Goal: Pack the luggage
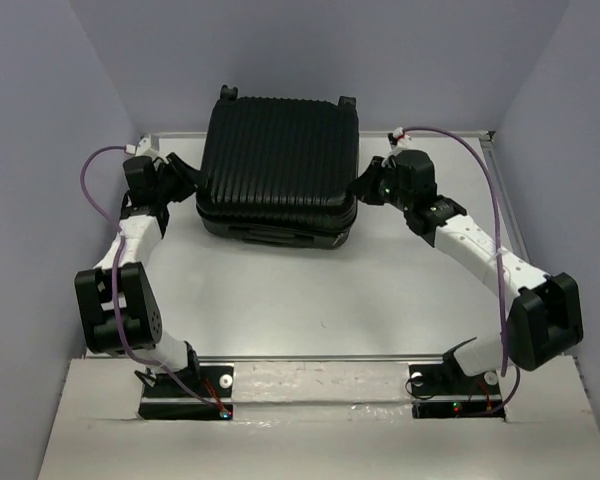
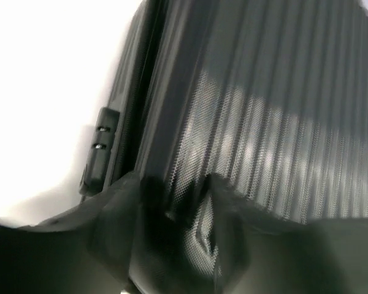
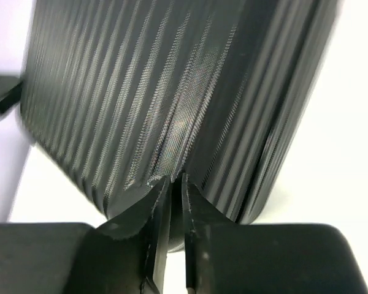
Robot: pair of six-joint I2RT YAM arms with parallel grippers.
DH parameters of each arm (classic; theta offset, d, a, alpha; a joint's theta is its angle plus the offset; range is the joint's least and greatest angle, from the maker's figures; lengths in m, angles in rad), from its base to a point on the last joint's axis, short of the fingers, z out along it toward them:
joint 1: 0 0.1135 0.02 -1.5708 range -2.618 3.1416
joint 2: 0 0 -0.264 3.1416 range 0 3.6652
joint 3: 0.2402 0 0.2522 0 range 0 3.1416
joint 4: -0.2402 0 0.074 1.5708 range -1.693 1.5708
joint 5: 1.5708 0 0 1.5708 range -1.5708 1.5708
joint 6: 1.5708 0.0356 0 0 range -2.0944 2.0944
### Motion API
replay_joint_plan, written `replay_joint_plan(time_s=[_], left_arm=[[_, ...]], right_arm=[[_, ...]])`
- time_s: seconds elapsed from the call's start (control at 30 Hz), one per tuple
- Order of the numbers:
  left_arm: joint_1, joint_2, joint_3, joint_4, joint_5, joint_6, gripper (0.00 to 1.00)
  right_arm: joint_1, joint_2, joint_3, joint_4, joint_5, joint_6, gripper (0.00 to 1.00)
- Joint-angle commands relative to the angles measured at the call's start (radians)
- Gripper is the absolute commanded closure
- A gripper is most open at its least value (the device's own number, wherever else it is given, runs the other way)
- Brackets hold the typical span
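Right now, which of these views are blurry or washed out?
Top external: sharp and evenly lit, soft shadow of the luggage on the table; left wrist: smeared and soft, table blown out white, sheen across the luggage; right wrist: luggage streaked toward the frame edges, table overexposed too.

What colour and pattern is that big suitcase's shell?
The suitcase is black, ribbed, finely textured; clearest from the right wrist.

The right pincer [image 3: 176,179], nearly closed, meets ribbed luggage [image 3: 141,92].
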Motion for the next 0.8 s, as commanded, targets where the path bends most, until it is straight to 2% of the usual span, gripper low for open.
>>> replay_joint_plan(time_s=[0.0,0.1,0.3,0.47,0.53,0.57,0.6,0.63,0.67,0.7,0.77], left_arm=[[-0.135,-0.117,-0.146,-0.11,0.121,-0.039,0.67],[-0.151,-0.221,-0.259,-0.049,0.127,-0.078,0.78],[-0.267,-0.393,-0.463,0.039,0.126,-0.147,0.91],[-0.349,-0.542,-0.496,0.011,0.123,-0.17,0.94],[-0.349,-0.593,-0.458,-0.079,0.069,-0.141,0.93],[-0.349,-0.638,-0.394,-0.114,0.037,-0.127,0.88],[-0.346,-0.657,-0.362,-0.18,-0.013,-0.119,0.74],[-0.346,-0.671,-0.297,-0.208,-0.028,-0.105,0.67],[-0.346,-0.695,-0.267,-0.23,-0.046,-0.099,0.47],[-0.346,-0.706,-0.243,-0.28,-0.054,-0.092,0.36],[-0.346,-0.741,-0.195,-0.329,-0.083,-0.066,0.2]], right_arm=[[-0.019,-0.067,-0.116,-0.095,0.042,-0.112,0.92],[-0.053,-0.156,-0.156,-0.136,0.039,-0.154,0.93],[-0.128,-0.262,-0.177,-0.22,0.048,-0.215,0.93],[-0.237,-0.397,-0.142,-0.312,0.046,-0.244,0.92],[-0.237,-0.414,-0.13,-0.325,-0.022,-0.247,0.66],[-0.237,-0.414,-0.124,-0.334,-0.06,-0.251,0.56],[-0.237,-0.408,-0.125,-0.335,-0.106,-0.254,0.46],[-0.237,-0.408,-0.131,-0.337,-0.106,-0.251,0.44],[-0.237,-0.422,-0.153,-0.335,-0.091,-0.24,0.43],[-0.237,-0.437,-0.171,-0.334,-0.065,-0.235,0.42],[-0.237,-0.469,-0.202,-0.322,-0.063,-0.229,0.37]])
